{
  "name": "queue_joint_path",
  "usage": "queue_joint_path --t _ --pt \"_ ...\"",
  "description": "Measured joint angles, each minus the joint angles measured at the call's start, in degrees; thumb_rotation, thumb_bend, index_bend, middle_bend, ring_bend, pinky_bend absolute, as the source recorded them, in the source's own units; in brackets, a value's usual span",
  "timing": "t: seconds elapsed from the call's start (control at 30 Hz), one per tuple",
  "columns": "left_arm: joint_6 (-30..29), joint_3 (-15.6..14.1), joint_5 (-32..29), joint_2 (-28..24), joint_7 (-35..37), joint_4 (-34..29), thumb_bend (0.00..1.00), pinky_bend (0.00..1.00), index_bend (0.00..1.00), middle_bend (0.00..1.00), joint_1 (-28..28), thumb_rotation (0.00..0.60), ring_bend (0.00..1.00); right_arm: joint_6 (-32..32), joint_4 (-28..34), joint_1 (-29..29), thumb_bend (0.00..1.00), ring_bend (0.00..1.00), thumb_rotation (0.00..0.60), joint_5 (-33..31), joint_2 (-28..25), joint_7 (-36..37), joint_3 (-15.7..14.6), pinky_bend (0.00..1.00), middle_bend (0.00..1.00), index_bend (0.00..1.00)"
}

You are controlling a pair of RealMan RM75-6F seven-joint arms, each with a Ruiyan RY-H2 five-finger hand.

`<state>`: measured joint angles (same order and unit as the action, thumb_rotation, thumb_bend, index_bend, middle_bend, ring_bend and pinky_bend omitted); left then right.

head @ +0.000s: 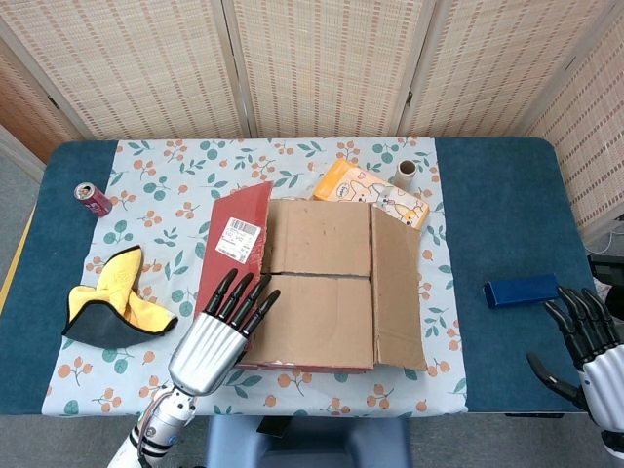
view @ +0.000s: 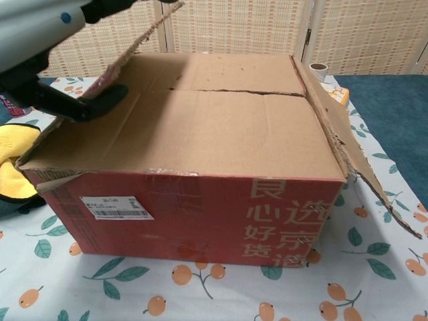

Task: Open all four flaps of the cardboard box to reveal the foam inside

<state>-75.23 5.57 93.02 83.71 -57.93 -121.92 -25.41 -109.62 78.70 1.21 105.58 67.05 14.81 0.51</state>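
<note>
On the floral tablecloth (head: 156, 210), cardboard box (head: 322, 292), left flap (head: 239, 239) tilted up in left hand (head: 219, 327); right hand (head: 585, 351) spread, empty.

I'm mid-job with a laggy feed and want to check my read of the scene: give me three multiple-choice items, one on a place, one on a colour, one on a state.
1. Where is the soda can?
A. far-left part of the table
B. on the box
C. beside the blue block

2. What colour is the outside of the lifted left flap?
A. blue
B. red
C. yellow

3. How do the two inner flaps lie?
A. both raised
B. torn off
C. both flat, covering the box

Key: 1 A, it stands near the table's left edge. 2 B, red with a white label. 3 C, they lie flat across the cardboard box, no foam showing.
</note>
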Motion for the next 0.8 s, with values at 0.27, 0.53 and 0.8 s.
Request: queue_joint_path --t 0.27,0.53,0.8 --pt "-2.93 0.25 2.83 -2.94 1.24 -1.39 0.52 0.05 0.0 0.03 1.71 0.6 0.02 0.71 0.19 0.14 0.38 0.0 0.6 -0.28 0.09 -0.27 0.09 0.0 0.0 0.0" --pt "-6.62 0.74 4.52 -6.07 2.82 -1.19 0.52 0.06 0.0 0.03 4.26 0.6 0.03 0.7 0.34 0.03 0.38 0.0 0.6 -0.3 0.02 -0.36 0.11 0.0 0.0 0.0" --pt "-11.3 1.47 3.85 -10.72 10.33 1.0 0.52 0.07 0.0 0.03 7.48 0.6 0.03 0.14 0.37 -0.3 0.38 0.0 0.6 -0.17 -0.17 -0.13 0.08 0.0 0.0 0.0"
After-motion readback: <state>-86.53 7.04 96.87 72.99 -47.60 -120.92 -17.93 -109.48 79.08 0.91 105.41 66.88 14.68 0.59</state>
